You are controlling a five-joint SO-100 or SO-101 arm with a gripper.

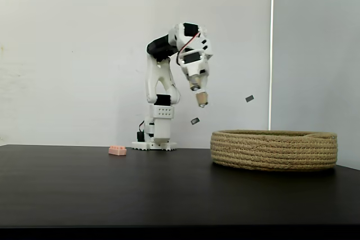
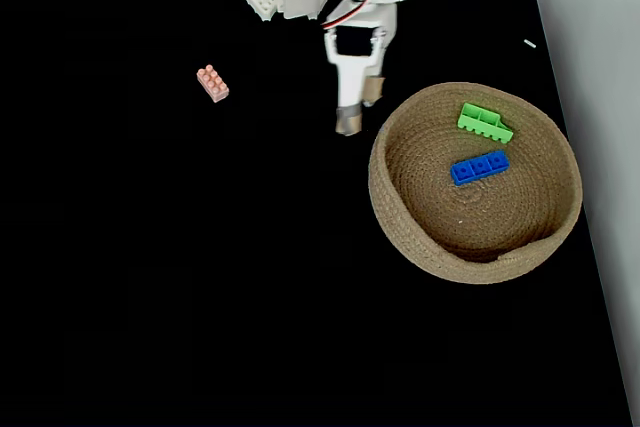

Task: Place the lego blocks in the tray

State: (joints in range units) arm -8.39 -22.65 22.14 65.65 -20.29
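Claw point(image 2: 358, 112) hangs in the air just outside the tray's point(image 2: 400, 242) left rim in the top-down fixed view, fingers pointing down and parted, nothing between them; the side-on fixed view puts it point(image 1: 201, 100) well above the table point(image 1: 169, 189), higher than the tray wall point(image 1: 274, 150). Empty and raised beside the tray, it reads as between drops, likely free to swing toward the remaining brick. Two bricks lie inside the tray on the coiled floor: green brick point(image 2: 485, 122) toward the far side, on its side, studs toward the near side; blue brick point(image 2: 479, 167) just beside it nearer the centre, long and narrow, the two apart. Pink brick point(image 2: 212, 83) sits on the bare table, well to the left of the claw, short, pale, studs up, lying at a slant to the table edge; in the side-on view it point(image 1: 117, 150) rests flat near the arm's base point(image 1: 153, 144). Judged state: two of three in, pink one left.
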